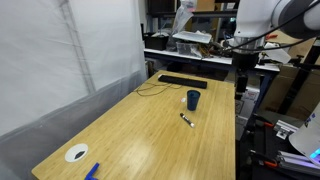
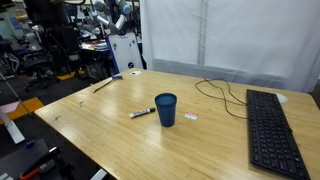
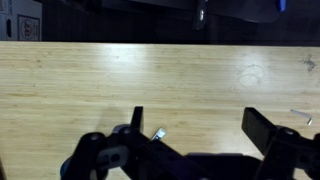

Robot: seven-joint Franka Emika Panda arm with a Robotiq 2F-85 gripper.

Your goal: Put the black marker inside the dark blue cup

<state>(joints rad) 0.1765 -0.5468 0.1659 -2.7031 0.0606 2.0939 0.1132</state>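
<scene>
A single white robot arm [image 1: 272, 14] enters an exterior view from the upper right, its pale rounded links bent over near the top of the frame. From its wrist a black end effector [image 1: 240, 72] hangs straight down, raised well up. Its opening is too small to judge there. In the wrist view the end effector [image 3: 200, 122] comes in from the bottom edge, dark and slightly blurred. Its two black fingers [image 3: 137, 120] stand wide apart, one left of centre and one towards the right, with an empty gap between them.
</scene>
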